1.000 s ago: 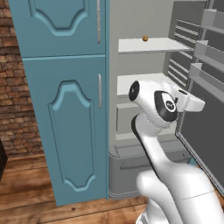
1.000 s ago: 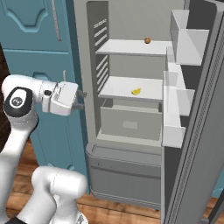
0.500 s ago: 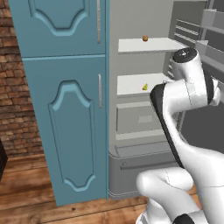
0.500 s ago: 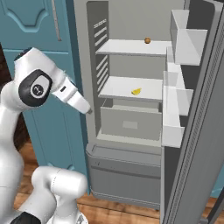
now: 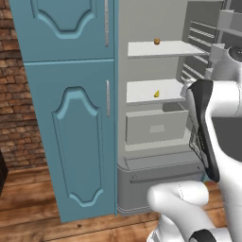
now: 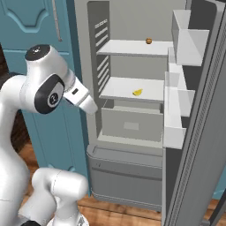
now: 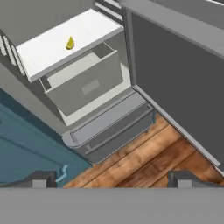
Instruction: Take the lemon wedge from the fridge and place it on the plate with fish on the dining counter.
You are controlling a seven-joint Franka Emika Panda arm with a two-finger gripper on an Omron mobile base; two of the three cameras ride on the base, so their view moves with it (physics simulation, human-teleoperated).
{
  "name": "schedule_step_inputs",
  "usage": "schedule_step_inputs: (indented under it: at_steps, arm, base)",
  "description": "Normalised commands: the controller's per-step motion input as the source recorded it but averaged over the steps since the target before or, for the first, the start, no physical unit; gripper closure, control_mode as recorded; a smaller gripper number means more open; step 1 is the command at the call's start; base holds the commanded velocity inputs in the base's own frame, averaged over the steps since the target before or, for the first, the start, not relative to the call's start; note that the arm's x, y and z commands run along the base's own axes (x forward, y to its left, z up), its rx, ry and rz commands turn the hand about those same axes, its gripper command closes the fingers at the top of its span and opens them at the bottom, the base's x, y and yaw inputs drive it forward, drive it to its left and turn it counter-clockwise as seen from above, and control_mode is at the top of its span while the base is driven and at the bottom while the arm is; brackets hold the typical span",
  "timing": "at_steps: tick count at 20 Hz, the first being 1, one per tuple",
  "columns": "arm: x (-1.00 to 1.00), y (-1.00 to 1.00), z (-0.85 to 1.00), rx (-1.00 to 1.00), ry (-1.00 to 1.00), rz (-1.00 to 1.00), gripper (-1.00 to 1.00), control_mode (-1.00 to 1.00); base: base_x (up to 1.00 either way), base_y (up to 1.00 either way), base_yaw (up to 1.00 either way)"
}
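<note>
Hand view: my pincer (image 7: pixel 112 177) stands fully spread, its two dark tips low in the picture and wide apart, with nothing between them and nothing touched. Below it lies wooden floor (image 7: pixel 148 162) in front of the fridge (image 7: pixel 109 122).

Fridge condition: door (image 6: pixel 203 132) swung open to the right, its white door bins (image 6: pixel 178 101) stacked along the inner face. Interior exposed. Two white shelves are visible, with a grey drawer (image 6: pixel 130 125) under the lower one and a grey bottom compartment (image 6: pixel 128 170) beneath that.

Task item: the lemon wedge (image 6: pixel 137 92) sits on the lower shelf (image 6: pixel 119 90), toward the right half and near the front edge; also seen at (image 5: pixel 156 93) and (image 7: pixel 70 43). It is well apart from my pincer. A small brown round item (image 6: pixel 149 41) rests on the upper shelf (image 6: pixel 132 47).

Clearances: open room above the lemon wedge up to the upper shelf. The left fridge wall (image 6: pixel 95 66) carries ribbed vents, and my forearm (image 6: pixel 79 95) is just beside its front edge in the right base view. To the left stands the teal cabinet (image 5: pixel 71 137), doors closed, close against the fridge side. The door bins narrow the opening on the right.
</note>
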Motion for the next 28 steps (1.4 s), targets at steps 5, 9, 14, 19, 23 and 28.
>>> schedule_step_inputs:
  at_steps: [5, 9, 14, 19, 23, 28]
  arm:
    - [-0.01, 0.00, -0.07, -0.01, -0.28, 0.03, -1.00, -1.00]
    - [0.00, 0.00, -0.12, 0.00, -0.11, 0.01, -1.00, -1.00]
    - [0.00, 0.00, -0.20, -0.01, -0.04, 0.01, -1.00, -1.00]
    - [0.00, -0.04, -0.08, 0.00, 0.00, 0.00, -1.00, -1.00]
    - [0.05, -0.21, -0.01, 0.00, 0.00, 0.00, -1.00, -1.00]
    - [0.14, -0.32, 0.00, 0.00, 0.00, 0.00, -1.00, -1.00]
  base:
    - [0.00, 0.00, 0.00]
    - [0.00, 0.00, 0.00]
    - [0.00, 0.00, 0.00]
    - [0.00, 0.00, 0.00]
    - [0.00, 0.00, 0.00]
    - [0.00, 0.00, 0.00]
